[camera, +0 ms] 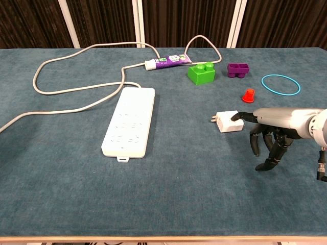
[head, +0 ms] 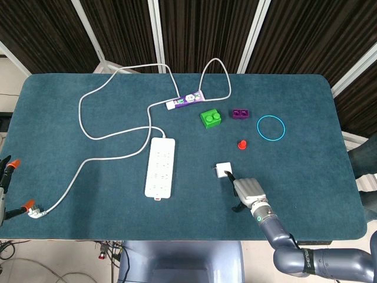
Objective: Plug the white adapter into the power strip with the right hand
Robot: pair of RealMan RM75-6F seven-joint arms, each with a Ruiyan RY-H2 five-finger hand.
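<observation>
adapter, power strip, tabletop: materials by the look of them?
White adapter: looks like smooth hard plastic, with what seem metal prongs on its left end. Power strip: matte white plastic shell, probably rigid. Table: teal covering with a fuzzy, carpet-like nap, likely felt or fabric.
</observation>
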